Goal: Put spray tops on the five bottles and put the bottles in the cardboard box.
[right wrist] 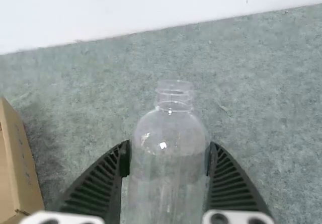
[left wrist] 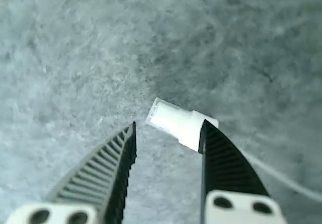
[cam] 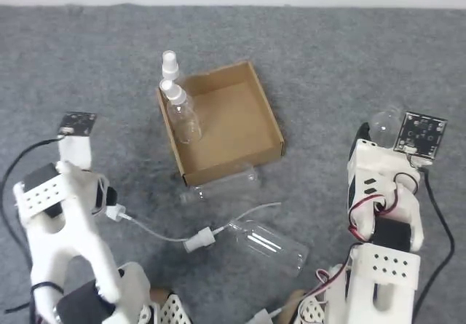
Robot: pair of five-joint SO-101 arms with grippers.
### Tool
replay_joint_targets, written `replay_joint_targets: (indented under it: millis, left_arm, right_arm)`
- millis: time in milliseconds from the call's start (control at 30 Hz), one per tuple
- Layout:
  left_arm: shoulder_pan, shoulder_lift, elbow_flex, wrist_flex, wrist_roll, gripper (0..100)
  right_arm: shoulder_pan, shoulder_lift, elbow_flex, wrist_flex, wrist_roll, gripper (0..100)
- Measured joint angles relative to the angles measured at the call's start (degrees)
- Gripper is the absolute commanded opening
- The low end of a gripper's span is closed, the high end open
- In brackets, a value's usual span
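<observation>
Spread left jaws are hovering over a white plastic spray top (left wrist: 177, 124); right jaws are pinching a clear plastic bottle (right wrist: 170, 136).
Closing off-centre risks flicking the top away.

From where I stand, the white plastic left arm (cam: 62, 215) is folded up over its base, wrist bent forward and downward. The left gripper (left wrist: 169, 133) points at the table surface, its ribbed black fingers (left wrist: 118, 156) spread well apart. The white plastic right arm (cam: 382, 200) stretches forward from its base with red and black wires (cam: 358, 226) looped along its side. The right gripper (right wrist: 168, 156) presses its ribbed black fingers (right wrist: 103, 183) against both sides of a clear plastic bottle (right wrist: 171, 133), whose neck points away from the wrist.
</observation>
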Motion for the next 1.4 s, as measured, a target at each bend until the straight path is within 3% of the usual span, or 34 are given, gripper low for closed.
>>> replay_joint_targets:
  millis: [767, 1000, 1233, 1400]
  left_arm:
    - [0.0, 0.0, 3.16, 0.0, 44.84, 19]
    - [0.0, 0.0, 5.1, -0.18, 51.78, 19]
    - [0.0, 0.0, 10.73, -10.81, 55.3, 19]
    - [0.0, 0.0, 10.81, -11.96, 55.74, 19]
  right_arm:
    - [-1.23, 0.09, 0.35, -0.26, 0.44, 10.6]
    - [-1.23, 0.09, 0.35, -0.26, 0.44, 10.6]
    - [-1.23, 0.09, 0.35, -0.26, 0.44, 10.6]
    - [-1.23, 0.09, 0.35, -0.26, 0.44, 10.6]
